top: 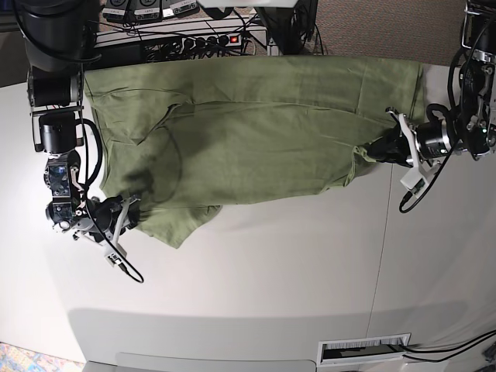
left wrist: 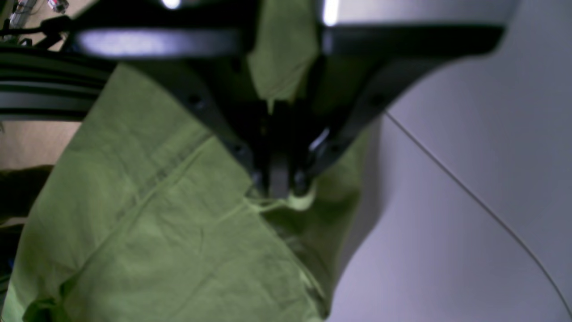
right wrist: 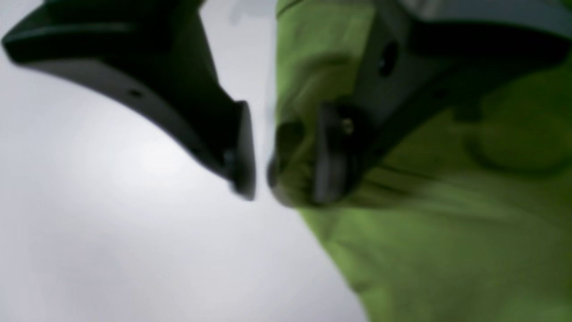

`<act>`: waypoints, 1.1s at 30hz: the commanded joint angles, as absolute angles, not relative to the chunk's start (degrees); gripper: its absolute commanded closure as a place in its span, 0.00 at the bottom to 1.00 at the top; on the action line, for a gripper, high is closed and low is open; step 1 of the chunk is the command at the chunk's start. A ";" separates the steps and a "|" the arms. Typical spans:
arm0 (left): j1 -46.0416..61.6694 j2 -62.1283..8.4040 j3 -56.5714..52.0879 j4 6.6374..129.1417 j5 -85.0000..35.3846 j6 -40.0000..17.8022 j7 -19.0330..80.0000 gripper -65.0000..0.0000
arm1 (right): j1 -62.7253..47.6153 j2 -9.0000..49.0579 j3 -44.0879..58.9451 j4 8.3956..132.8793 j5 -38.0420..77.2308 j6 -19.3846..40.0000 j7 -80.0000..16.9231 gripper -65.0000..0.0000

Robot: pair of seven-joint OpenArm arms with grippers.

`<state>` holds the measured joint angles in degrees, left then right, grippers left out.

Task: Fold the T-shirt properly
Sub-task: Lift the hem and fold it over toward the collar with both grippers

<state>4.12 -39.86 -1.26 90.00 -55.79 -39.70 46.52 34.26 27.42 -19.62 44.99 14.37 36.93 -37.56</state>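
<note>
The T-shirt lies spread across the far half of the white table, its far edge hanging off the table's far rim, with one loose flap drooping toward the near side at the left. The left gripper, on the right of the base view, has its jaws pinched tight on a bunched edge of the green cloth, which wrinkles and tents up into the fingers. The right gripper, at the shirt's left near corner in the base view, stands with its jaws partly apart, a small gap between them: one finger is over bare table, the other pressed into a roll of fabric edge, so nothing is firmly clamped; whether it is closing or letting go cannot be told. The step in hand looks like securing both ends of one edge before carrying it over for a fold. To do it well, the right jaws should straddle the whole hem, top and bottom layers together, not merely nudge it aside. Both grips should then lift evenly, keeping the cloth taut between them so no slack creases the fold.
</note>
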 commanded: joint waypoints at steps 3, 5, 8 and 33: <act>3.31 -41.21 -1.91 90.83 -57.04 -40.00 45.45 1.00 | 34.79 28.10 -19.55 44.99 16.23 36.64 -45.28 0.96; 3.31 -41.43 -1.91 90.87 -57.04 -40.00 45.45 1.00 | 34.94 28.12 -19.55 44.99 18.33 36.64 -48.64 1.00; 3.33 -42.30 -1.91 91.66 -57.06 -40.00 45.47 1.00 | 35.27 28.14 -19.55 45.01 20.97 36.62 -52.51 1.00; 9.89 -46.59 -1.93 106.04 -57.52 -40.00 53.67 1.00 | 34.87 38.00 -19.40 70.98 43.94 36.62 -73.58 1.00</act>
<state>10.59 -45.15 -1.26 105.16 -56.42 -39.72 54.33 33.12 36.86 -19.90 70.24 43.40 36.53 -73.97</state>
